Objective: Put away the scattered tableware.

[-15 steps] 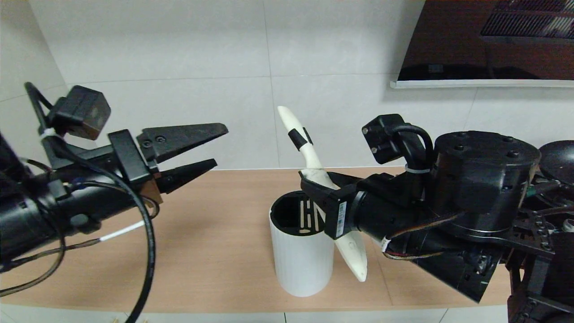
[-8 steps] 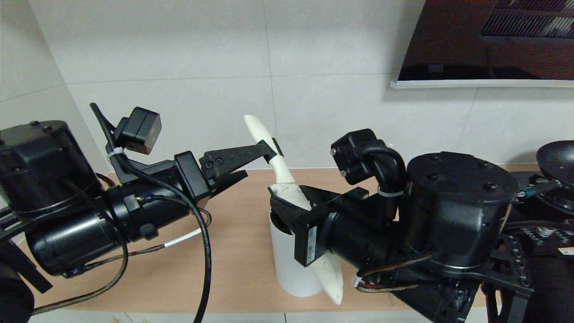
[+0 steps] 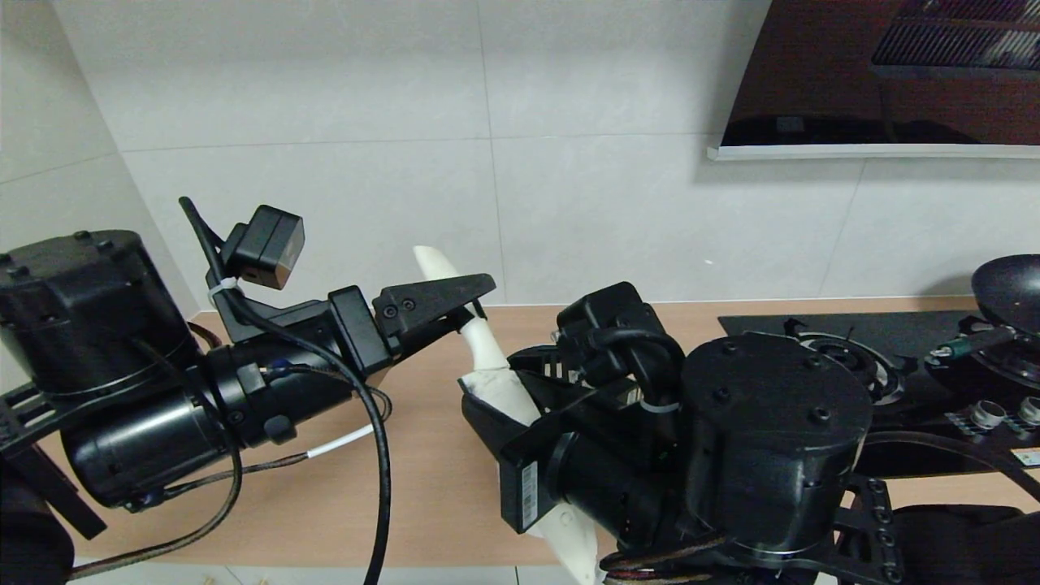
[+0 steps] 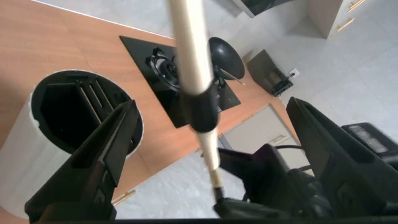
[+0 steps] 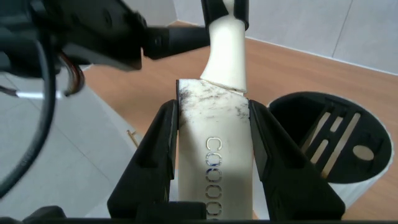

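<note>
Handover of paddle, right arm to left, above tabletop [image 3: 422, 487]. Judged mid-step, nothing stowed yet.

Left pincer [image 4: 211, 106]: open wide, one finger on either side of the paddle [image 3: 486, 345] handle, about level with the black band. No contact visible from the left wrist camera. From the head camera the upper finger lies across the handle below its tip, and the lower finger is hidden.

Paddle: white, held off the tabletop, tilted, with its handle tip up and to the far left and its broad end down and near. Part of the broad end shows below the right arm.

Right pincer [image 5: 214, 109]: closed on the broad part of the paddle, fingers pressed against both edges. It carries the full weight.

Holder [image 4: 22, 149]: white cylinder with a dark slotted insert, upright on the tabletop, on the far side of the right pincer and apart from the paddle. Hob [image 3: 812, 341] is at far right.

To do it well (judgement):
- Centre the handle between the left fingers before closing. It appears roughly centred now.
- Close at or near the band, square to the shaft. The shaft is smooth and round, so a skewed grip would likely let it roll or slip.
- Right pincer should release only once the left grip is firm, then draw off along the blade without twisting it.
- Risk: both arms are close together, so keep movements small.
- After that, turn the paddle upright over a holder slot and lower it in.
</note>
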Motion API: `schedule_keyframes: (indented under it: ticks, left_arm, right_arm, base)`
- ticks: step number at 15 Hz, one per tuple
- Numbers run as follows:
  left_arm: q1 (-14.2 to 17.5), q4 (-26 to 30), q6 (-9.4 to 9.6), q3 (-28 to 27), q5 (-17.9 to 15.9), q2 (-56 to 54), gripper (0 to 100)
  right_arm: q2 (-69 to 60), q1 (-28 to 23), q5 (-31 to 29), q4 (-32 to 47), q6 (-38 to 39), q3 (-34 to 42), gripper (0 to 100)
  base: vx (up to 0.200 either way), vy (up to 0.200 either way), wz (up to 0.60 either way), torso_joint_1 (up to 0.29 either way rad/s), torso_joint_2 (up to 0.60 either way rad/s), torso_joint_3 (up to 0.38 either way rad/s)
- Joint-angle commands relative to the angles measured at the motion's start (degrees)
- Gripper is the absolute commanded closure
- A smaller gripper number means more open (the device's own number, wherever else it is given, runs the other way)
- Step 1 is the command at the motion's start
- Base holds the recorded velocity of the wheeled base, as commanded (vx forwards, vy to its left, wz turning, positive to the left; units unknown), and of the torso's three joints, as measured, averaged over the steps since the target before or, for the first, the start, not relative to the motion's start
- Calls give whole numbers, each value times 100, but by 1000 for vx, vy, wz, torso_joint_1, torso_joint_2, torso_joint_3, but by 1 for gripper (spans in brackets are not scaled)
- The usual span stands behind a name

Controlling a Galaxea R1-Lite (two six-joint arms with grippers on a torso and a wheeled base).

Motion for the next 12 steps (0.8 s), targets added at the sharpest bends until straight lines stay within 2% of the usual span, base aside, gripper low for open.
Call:
schedule_keyframes:
  ticks: [1,12]
  left_arm:
    - [-8,2,-3,-1,1,-59,0]
    - [-61,2,-20,43,1,29,0]
  right_arm:
    - [35,9,3,-3,2,9,100]
    - [0,229,-5,-11,11,79,100]
  base:
    - [0,0,0,0,0,0]
    - [0,0,0,0,0,0]
